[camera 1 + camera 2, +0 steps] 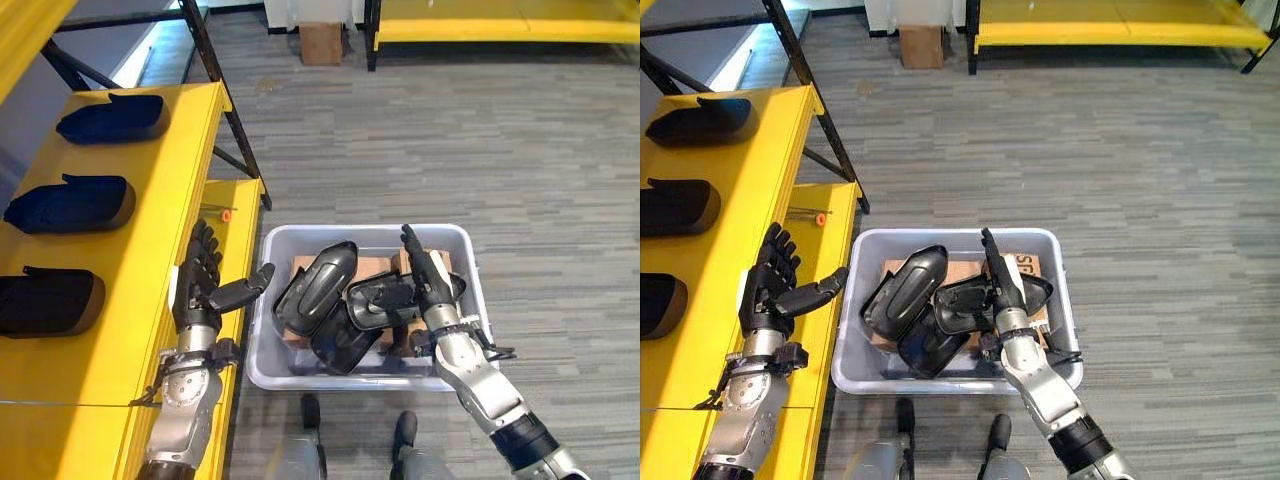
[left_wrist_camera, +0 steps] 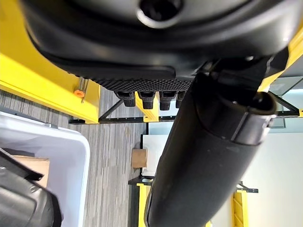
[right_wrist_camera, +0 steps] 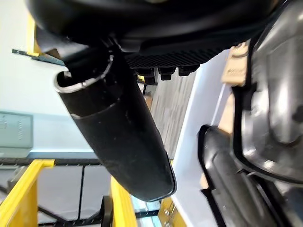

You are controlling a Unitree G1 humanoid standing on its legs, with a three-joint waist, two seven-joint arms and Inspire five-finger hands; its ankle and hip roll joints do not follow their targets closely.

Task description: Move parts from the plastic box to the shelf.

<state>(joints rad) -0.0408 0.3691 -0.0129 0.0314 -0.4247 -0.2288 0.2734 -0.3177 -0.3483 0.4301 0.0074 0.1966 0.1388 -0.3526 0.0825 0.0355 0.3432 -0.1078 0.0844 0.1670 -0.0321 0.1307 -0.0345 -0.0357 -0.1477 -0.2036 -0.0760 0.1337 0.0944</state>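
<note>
**Both hands empty, the right one over a box full of black parts**

The plastic box (image 1: 262,330) sits on the floor just beside the yellow shelf (image 1: 170,210). Inside it lies a loose heap of black moulded parts (image 1: 318,290) — curved shells stacked at angles, with brown cardboard (image 1: 372,266) showing under them. On the shelf, 3 dark parts (image 1: 72,203) already lie in a row, well apart from one another.

The right hand (image 1: 428,275) hangs inside the box above the heap, its fingers (image 1: 411,243) straight and together, holding nothing; whether it touches the part beneath cannot be told. In the right wrist view a glossy part (image 3: 279,118) lies close beside the thumb (image 3: 118,137). The left hand (image 1: 198,285) is raised between the shelf edge and the box wall, fingers (image 1: 205,245) straight and spread, thumb pointing toward the box, also empty.

The step in hand looks like picking the next part out of the heap. The shells appear to be rigid plastic, probably light for their bulk and not fragile, but smooth and rounded, so a flat pinch on the domed back could slip. A rim or open edge seems the better hold — fingers curled under the lip, thumb on the outer face. Since the parts lean on each other, lifting the topmost one (image 1: 372,300) should disturb the heap least.
</note>
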